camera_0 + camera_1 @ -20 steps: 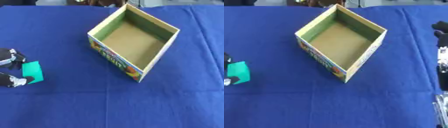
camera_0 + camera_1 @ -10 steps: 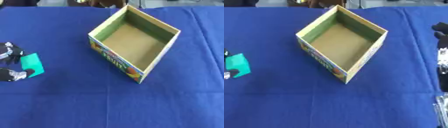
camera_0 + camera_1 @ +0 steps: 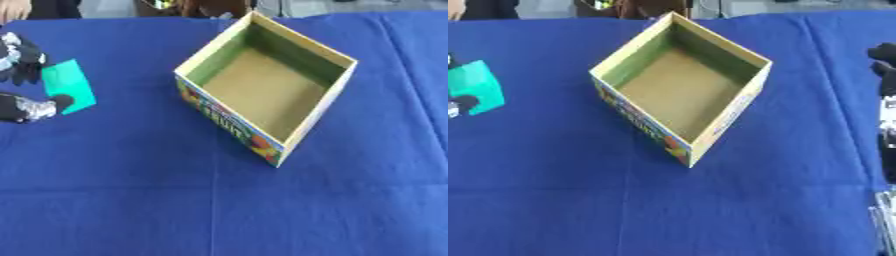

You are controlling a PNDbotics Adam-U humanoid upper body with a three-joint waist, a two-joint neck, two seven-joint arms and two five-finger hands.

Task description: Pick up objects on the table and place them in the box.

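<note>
1. The table (image 3: 219, 200), under a blue cloth, shows no loose objects in view.
2. The box (image 3: 267, 90) sits open near the middle, and its inside looks empty, so nothing is placed yet.
3. The left hand (image 3: 22, 107) at the left edge has its fingers pinched on a green block (image 3: 68, 85), well apart from the box; carrying it over and releasing it remain.
4. The right hand (image 3: 885, 100) shows at the right edge; I cannot tell its fingers' state.
</note>
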